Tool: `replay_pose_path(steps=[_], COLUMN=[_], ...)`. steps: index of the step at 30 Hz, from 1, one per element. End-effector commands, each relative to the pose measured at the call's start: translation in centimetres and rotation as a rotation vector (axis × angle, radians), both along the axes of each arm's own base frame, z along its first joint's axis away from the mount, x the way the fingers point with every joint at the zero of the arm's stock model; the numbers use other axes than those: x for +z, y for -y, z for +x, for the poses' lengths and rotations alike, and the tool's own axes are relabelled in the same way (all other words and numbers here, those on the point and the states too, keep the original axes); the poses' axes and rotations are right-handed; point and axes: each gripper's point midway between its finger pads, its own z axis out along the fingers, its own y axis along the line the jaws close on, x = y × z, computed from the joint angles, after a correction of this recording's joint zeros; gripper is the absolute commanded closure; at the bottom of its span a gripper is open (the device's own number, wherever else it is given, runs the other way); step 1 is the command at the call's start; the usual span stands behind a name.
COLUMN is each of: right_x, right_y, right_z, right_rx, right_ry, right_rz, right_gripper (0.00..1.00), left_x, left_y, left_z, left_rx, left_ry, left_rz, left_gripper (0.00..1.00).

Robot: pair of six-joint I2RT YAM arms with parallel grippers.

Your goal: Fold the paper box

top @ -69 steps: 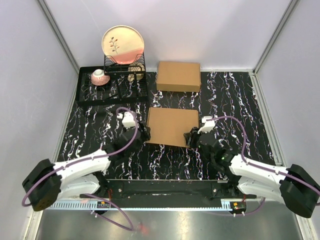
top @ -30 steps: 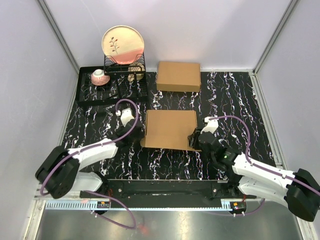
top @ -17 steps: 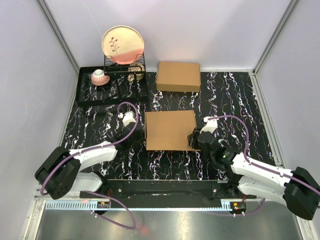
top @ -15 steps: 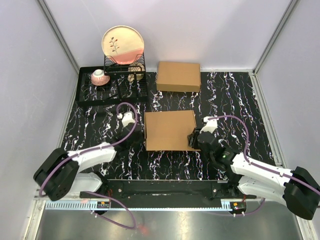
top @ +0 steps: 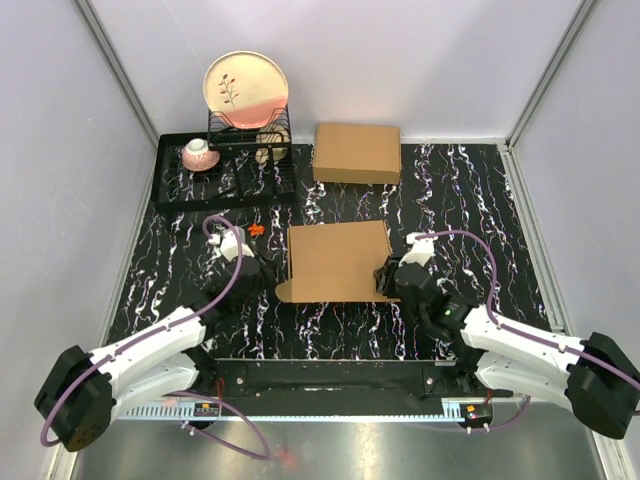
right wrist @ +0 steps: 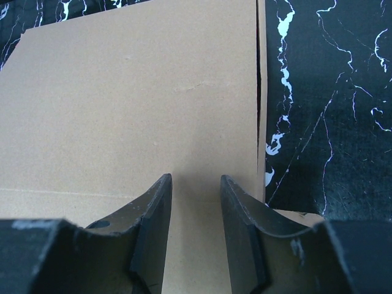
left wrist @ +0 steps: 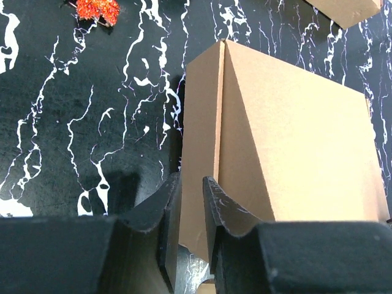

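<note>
the box (top: 338, 260) lies in the middle of the table (top: 470, 200) with its lid partly down, so i think most folding is done. a round tab (top: 283, 292) sticks out at its near left corner. my left gripper (left wrist: 191, 180) is beside it, jaws a little apart, holding nothing. my right gripper (right wrist: 196, 179) is over the lid, jaws apart too.

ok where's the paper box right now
In the top view the paper box lies mid-table, between the left gripper on its left edge and the right gripper on its right, with the other cardboard box behind it near the back wall.
</note>
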Motion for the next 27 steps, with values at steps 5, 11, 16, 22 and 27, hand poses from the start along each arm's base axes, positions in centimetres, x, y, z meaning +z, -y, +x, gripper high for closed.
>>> replay_pose_path(steps=[5,11,16,22,27], right_x=[0.1,-0.1,-0.5,-0.1,-0.4], right_y=[-0.8,-1.1,-1.5,-1.1,-0.6], right_z=[-0.1,0.0,0.0,0.0,-0.2], right_rx=[0.023,0.031,0.040,0.031,0.023], right_ry=[-0.010,-0.015,-0.028,-0.015,-0.014], right_rz=[0.014,0.017,0.021,0.018,0.000], right_gripper=[0.58,0.58,0.58,0.58,0.58], left_x=[1.2,1.3,-0.5,-0.4,4.0], left_y=[1.4,6.6,8.6,5.0,-3.0], left_z=[0.3,-0.7,-1.5,-0.1,0.9], left_rx=[-0.066,-0.307,-0.389,-0.213,0.089], left_ry=[0.011,-0.021,-0.086,-0.061,0.069], left_rz=[-0.131,-0.301,-0.366,-0.225,-0.012], left_gripper=[0.89,0.99,1.00,0.97,0.84])
